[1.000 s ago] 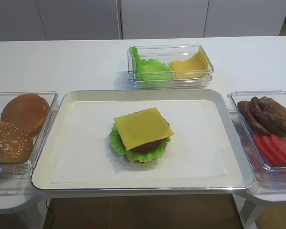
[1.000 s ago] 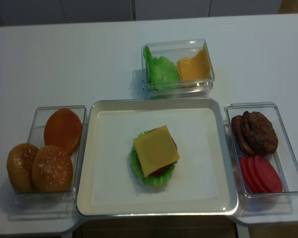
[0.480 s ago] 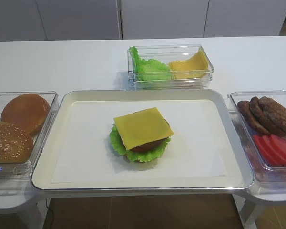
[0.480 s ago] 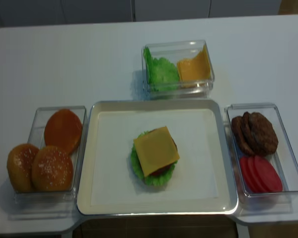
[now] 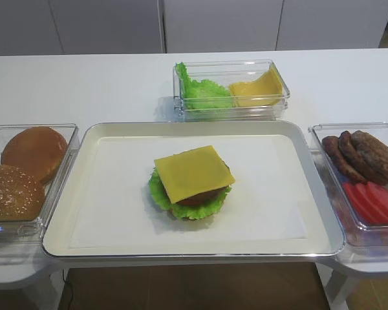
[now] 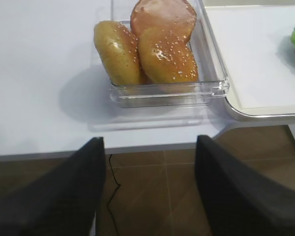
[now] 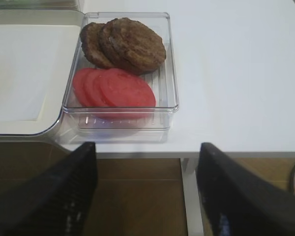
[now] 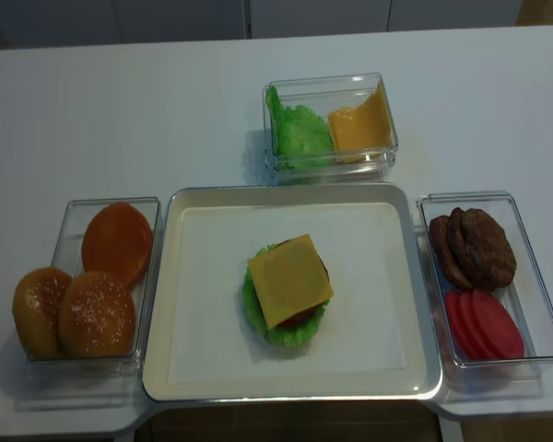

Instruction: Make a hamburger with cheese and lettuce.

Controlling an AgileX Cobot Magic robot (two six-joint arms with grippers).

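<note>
The hamburger (image 5: pixel 193 197), a stack with a ruffled green leaf, a red tomato slice and a round brown patty, is sitting in the middle of the shallow cream-coloured metal tray (image 5: pixel 103 242) on the white surface (image 5: pixel 84 84). The thin square yellow cheese slice (image 5: pixel 194 172) is lying flat on top of the stack, its corners overhanging the patty.

The right gripper (image 7: pixel 143 191) is hanging above the level of the surface, in front of the clear plastic box (image 7: pixel 123 120) holding brown patties (image 7: pixel 130 44) and red tomato slices (image 7: pixel 115 88); its dark fingers (image 7: pixel 54 196) are standing wide apart with nothing between them. The left gripper (image 6: pixel 150 189) is likewise hanging before the clear plastic box of tan sesame buns (image 6: pixel 164 54), its fingers (image 6: pixel 54 196) spread wide and holding nothing.
</note>
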